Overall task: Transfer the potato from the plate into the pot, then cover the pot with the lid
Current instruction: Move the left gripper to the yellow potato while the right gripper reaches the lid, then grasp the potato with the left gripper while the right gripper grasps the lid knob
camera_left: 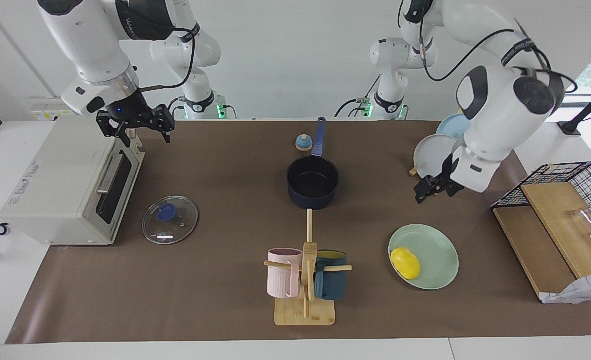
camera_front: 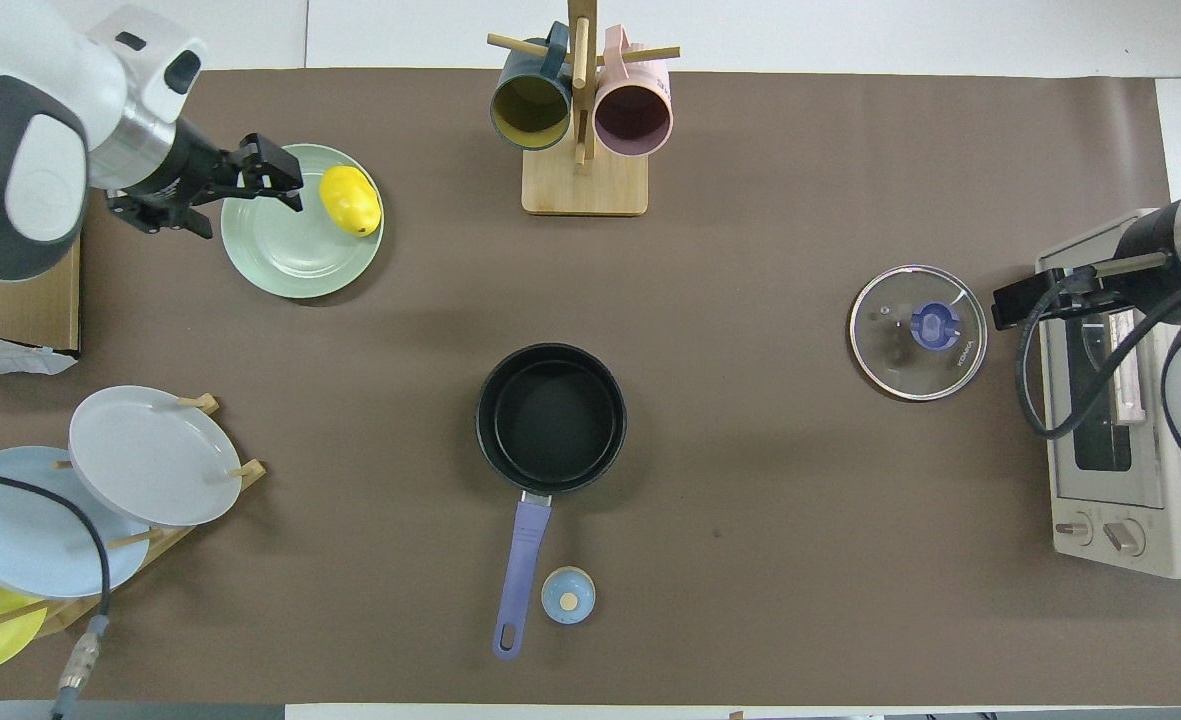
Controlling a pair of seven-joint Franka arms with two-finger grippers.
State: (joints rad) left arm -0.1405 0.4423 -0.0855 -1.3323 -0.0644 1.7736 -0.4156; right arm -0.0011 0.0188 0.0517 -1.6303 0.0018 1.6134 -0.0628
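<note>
Two grippers are being shown raised above the brown surface, and neither is holding anything. The left gripper, at the centre right of the facing view, is hanging with its fingers apart, in the air just above the upper edge of the round pale mint-green plate. The small smooth bright yellow oval potato is lying on that plate, at its edge toward the frame's centre, so it sits lower in the frame than the fingers and slightly toward the centre. Its long axis is running diagonally, from upper left to lower right of the facing view. The left arm is judged much the nearer for the pick.

The right gripper, fingers apart, is waiting over the white toaster oven at upper left. The dark navy saucepan is standing empty at centre, its handle pointing up-frame. The round clear glass lid is lying flat at left.
</note>
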